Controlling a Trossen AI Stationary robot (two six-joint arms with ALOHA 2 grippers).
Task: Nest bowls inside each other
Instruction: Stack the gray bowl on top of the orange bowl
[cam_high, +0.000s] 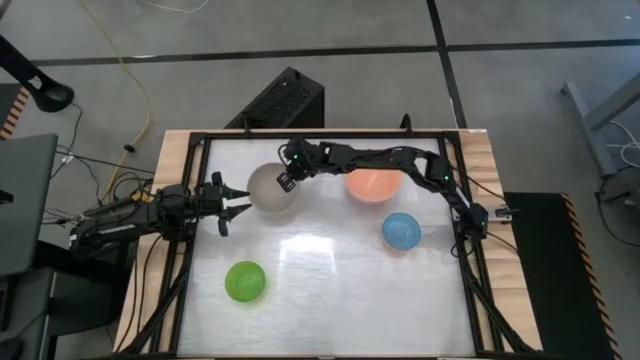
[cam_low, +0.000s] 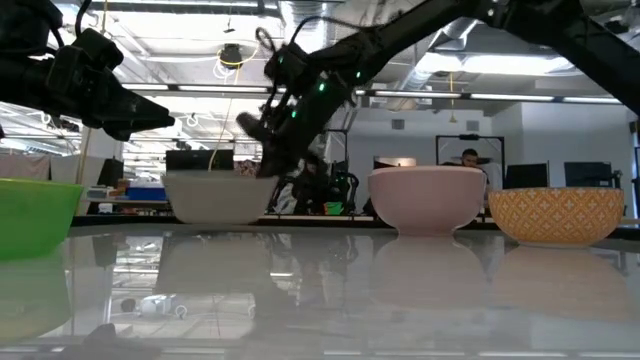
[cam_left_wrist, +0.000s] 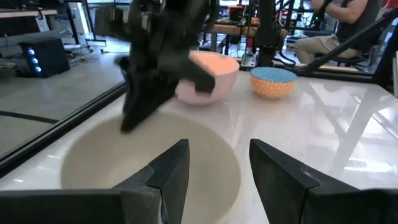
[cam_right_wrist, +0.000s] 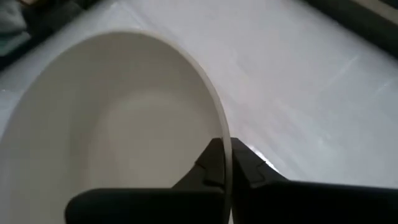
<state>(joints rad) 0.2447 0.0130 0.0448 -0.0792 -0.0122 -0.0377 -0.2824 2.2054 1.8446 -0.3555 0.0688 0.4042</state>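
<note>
Four bowls show apart against the pale worktop in the overhead view, none nested in another. The grey-beige bowl is held just off the worktop toward the far side, left of centre, and the right end effector is pinched shut on its rim at the side facing the salmon-pink bowl; the right wrist view shows one dark finger inside the rim and the other outside, with the thin wall clamped between them. The right arm reaches across from the right edge of the worktop, passing over the salmon-pink bowl on its way.

The left end effector hovers just beside the grey-beige bowl on its left, fingers partly open and holding nothing; in the left wrist view its two dark fingers frame the bowl's pale interior, with the right arm's blurred tool beyond.

The blue bowl rests nearer the front than the salmon-pink one and to the right of centre, close to the salmon-pink bowl. The bright green bowl sits alone at the front left. From table height, the grey-beige bowl, the salmon-pink bowl and a bowl with a patterned orange outer wall show in a row, upright, with the green one at the left edge. A seated person shows in the room behind.
</note>
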